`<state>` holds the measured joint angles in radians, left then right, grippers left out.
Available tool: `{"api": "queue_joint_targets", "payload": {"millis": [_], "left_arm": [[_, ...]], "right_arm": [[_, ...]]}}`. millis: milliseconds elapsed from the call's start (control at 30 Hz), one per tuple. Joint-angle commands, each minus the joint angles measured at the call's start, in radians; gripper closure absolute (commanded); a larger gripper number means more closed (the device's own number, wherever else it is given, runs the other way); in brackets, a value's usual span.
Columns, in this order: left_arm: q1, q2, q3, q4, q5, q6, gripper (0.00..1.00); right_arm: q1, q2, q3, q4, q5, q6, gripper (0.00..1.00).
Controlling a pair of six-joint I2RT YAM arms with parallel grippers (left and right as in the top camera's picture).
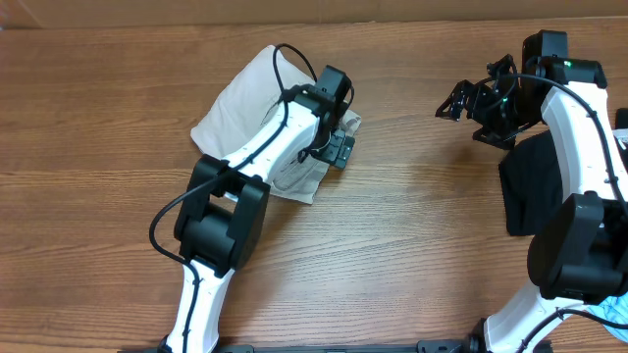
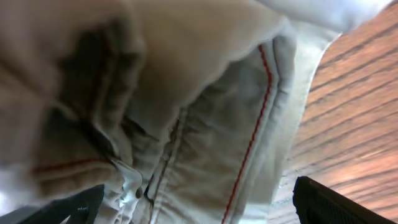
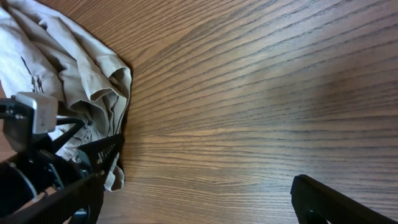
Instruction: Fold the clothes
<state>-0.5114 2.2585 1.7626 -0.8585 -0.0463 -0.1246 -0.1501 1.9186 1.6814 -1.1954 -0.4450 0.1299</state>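
Note:
The beige shorts (image 1: pixel 240 93) lie bunched in a rough fold at the table's centre left. My left gripper (image 1: pixel 339 147) is at their right edge. In the left wrist view the shorts (image 2: pixel 205 93) fill most of the frame, showing seams with red stitching. The left gripper (image 2: pixel 199 211) is open, its fingers wide apart with cloth lying between them. My right gripper (image 1: pixel 456 103) hangs above bare wood to the right of the shorts, open and empty (image 3: pixel 199 205). The right wrist view shows the shorts (image 3: pixel 56 56) at upper left, with the left arm's gripper (image 3: pixel 37 124) on them.
A black garment (image 1: pixel 535 186) lies at the right edge under the right arm. A bit of light blue cloth (image 1: pixel 613 314) shows at the bottom right corner. The wooden table (image 1: pixel 412 226) stretches between the two arms.

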Motion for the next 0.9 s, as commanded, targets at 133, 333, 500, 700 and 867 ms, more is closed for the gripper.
{"api": "queue_joint_targets", "payload": {"millis": [133,333,500,700,867], "left_arm": [[0.0,0.011,-0.162,0.096,-0.043,-0.002,0.07],[0.002,0.011,-0.211,0.133,-0.069,-0.003,0.54],[0.008,0.011,-0.235,0.177,-0.096,-0.003,0.82],[0.042,0.011,-0.225,0.186,-0.208,-0.065,0.96],[0.163,0.01,-0.161,0.141,-0.216,-0.096,0.96]], "right_arm": [[-0.002,-0.032,0.027,0.004,0.0,-0.006,0.0],[-0.002,-0.032,0.027,0.005,0.001,-0.006,0.01],[-0.002,-0.032,0.027,0.007,0.001,-0.006,0.01],[-0.002,-0.032,0.027,0.007,0.001,-0.006,0.01],[-0.002,-0.032,0.027,0.007,0.001,-0.006,0.01]]}}
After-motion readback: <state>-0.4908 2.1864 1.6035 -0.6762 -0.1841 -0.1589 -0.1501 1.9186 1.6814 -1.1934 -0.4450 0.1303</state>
